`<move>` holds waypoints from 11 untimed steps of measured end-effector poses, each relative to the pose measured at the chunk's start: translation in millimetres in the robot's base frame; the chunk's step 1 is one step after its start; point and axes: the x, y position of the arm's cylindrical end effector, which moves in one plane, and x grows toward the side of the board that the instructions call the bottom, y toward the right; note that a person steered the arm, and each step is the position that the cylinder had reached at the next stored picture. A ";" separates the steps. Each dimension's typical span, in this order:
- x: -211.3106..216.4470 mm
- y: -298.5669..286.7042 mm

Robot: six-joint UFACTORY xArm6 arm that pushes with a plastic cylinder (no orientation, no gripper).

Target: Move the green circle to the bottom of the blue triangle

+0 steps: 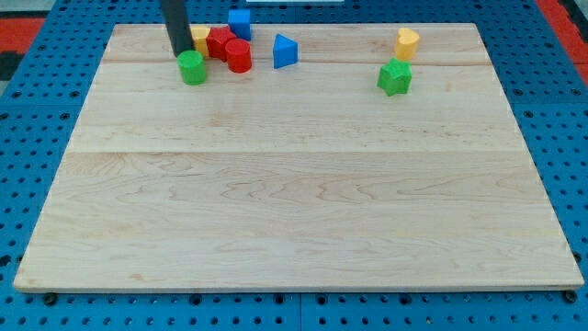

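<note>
Dark rod upright, my tip at the view's top left.

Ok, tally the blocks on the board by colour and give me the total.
Green: 2, the green circle beside my tip and the green star.
Red: 2, the red star and the red cylinder.
Blue: 2, the blue cube and the blue triangle.
Yellow: 2, the yellow block behind the rod and the yellow heart.
Total: 8
</note>
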 end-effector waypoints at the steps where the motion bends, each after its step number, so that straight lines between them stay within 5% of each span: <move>1: 33.3 36.2; 4: 133.6 -68.8; 8: 128.8 80.3; 11: 120.1 76.0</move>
